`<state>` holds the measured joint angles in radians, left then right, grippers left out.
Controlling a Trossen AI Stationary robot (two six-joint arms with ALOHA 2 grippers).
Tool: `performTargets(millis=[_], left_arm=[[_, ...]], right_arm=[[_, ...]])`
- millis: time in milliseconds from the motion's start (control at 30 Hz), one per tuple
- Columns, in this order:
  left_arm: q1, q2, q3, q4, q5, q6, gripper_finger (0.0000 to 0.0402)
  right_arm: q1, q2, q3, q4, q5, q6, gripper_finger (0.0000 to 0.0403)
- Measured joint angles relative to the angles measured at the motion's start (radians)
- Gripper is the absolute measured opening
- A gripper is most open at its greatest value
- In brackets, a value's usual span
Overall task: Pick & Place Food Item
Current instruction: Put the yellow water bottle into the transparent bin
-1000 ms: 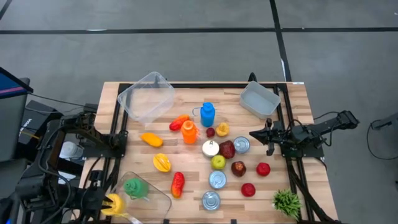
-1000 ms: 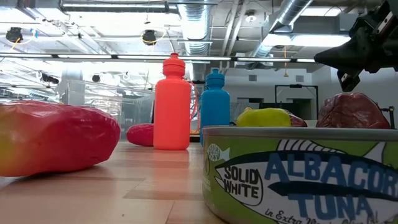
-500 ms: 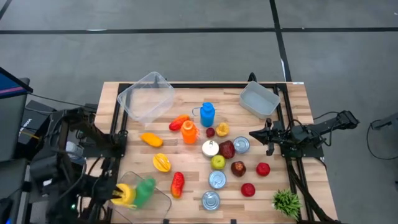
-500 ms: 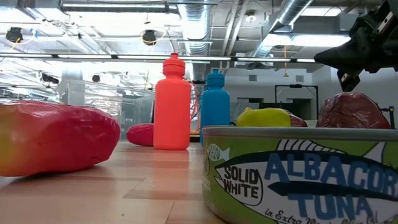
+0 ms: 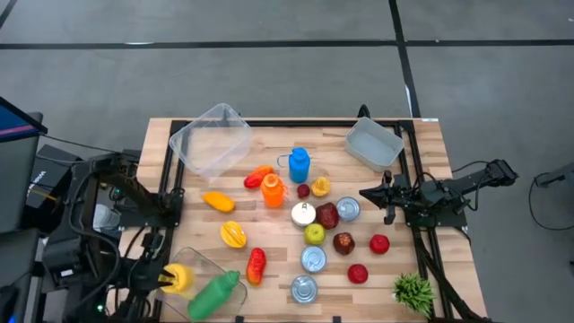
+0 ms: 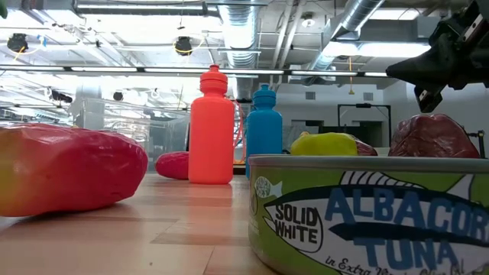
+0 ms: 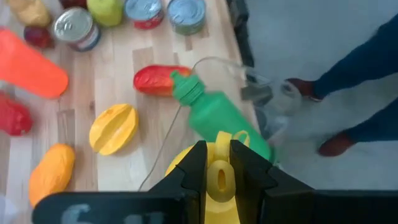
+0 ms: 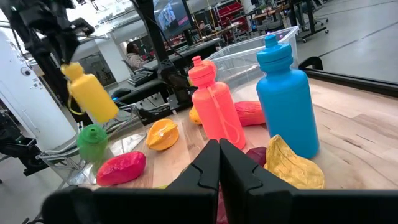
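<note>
My left gripper [image 5: 167, 283] hangs over the near left corner, shut on a yellow bottle [image 5: 178, 278], which also shows in the right wrist view [image 8: 92, 94]. Beside it a green bottle [image 5: 214, 293] lies on its side across a clear container [image 5: 192, 259], its cap [image 7: 184, 88] pointing at a red and yellow fruit [image 5: 256, 266]. Fruits and cans lie mid-table. My right gripper [image 5: 363, 193] waits shut and level at the right, behind the cans. My left gripper pinches a yellow loop at the bottle's cap end [image 7: 219, 176] between its two fingers, coming at it from above and slanting down. The bottle hangs tilted below the fingers [image 8: 69, 59], clear of the container and the table.
An orange bottle [image 5: 273, 190] and a blue bottle [image 5: 299, 164] stand mid-table. Clear tubs sit at the far left [image 5: 211, 139] and far right [image 5: 375, 144]. Several cans [image 5: 305, 289] and a green plant [image 5: 413, 292] are near the front. A person's legs [image 7: 367, 74] stand beyond the near edge.
My left gripper has carried the yellow bottle a little toward the table's right. The green bottle, which stood upright in the clear container, has tipped toward the right and now lies on its side.
</note>
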<state>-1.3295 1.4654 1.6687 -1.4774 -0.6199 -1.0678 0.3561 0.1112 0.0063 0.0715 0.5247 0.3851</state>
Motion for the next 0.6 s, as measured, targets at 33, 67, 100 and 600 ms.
performTargets(millis=[33,67,100,600], left_arm=[[-0.007,-0.011,-0.033,0.014,-0.009,-0.022,0.0038],[-0.015,-0.024,-0.066,0.031,-0.031,-0.048,0.0039],[-0.027,-0.037,-0.097,0.046,-0.057,-0.074,0.0039],[-0.085,-0.228,-0.504,0.271,-0.106,-0.196,0.0037]], right_arm=[[0.0,0.0,0.0,0.0,0.0,0.0,0.0],[0.0,0.0,0.0,0.0,0.0,0.0,0.0],[0.0,0.0,0.0,0.0,0.0,0.0,0.0],[0.0,0.0,0.0,0.0,0.0,0.0,0.0]])
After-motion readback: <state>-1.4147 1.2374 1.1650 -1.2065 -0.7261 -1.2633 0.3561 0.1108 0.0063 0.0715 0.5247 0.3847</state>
